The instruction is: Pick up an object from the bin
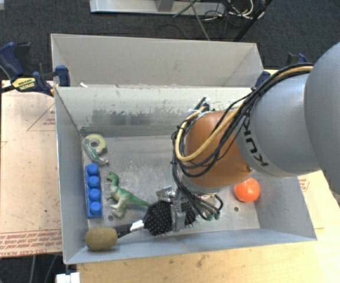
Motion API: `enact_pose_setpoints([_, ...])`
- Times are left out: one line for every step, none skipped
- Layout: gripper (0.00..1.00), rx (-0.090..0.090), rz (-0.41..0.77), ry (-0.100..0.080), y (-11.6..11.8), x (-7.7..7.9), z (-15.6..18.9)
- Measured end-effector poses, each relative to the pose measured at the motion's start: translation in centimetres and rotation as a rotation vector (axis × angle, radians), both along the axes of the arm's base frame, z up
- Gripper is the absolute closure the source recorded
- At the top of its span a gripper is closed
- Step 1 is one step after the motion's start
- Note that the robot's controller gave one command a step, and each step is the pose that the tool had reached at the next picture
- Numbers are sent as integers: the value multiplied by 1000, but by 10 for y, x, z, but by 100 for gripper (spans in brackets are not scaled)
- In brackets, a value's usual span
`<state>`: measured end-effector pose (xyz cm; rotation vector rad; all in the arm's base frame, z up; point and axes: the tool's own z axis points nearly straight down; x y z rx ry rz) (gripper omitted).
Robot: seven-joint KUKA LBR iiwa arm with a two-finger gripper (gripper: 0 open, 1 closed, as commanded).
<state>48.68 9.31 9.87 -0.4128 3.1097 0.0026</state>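
Grey bin [158, 99] | arm [300, 128] angled down from right | end effector [182, 211] beside black brush [158, 219], grip unclear

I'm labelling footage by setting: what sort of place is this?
Probably a robotics lab: a KUKA arm reaches into a metal bin of toys, such as a dinosaur; cables lie on the floor behind.

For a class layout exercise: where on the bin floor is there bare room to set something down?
Bare floor between roll, dinosaur and arm; a small patch in front of the ball. Crowded: front edge with brush, gripper, brown lump.
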Motion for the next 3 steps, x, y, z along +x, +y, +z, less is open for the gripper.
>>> enact_pose_setpoints([100,-2,1,6,0,-1,16])
enact_pose_setpoints([100,-2,0,6,0,-1,36])
enact_pose_setpoints([100,-1,0,2,0,0,47])
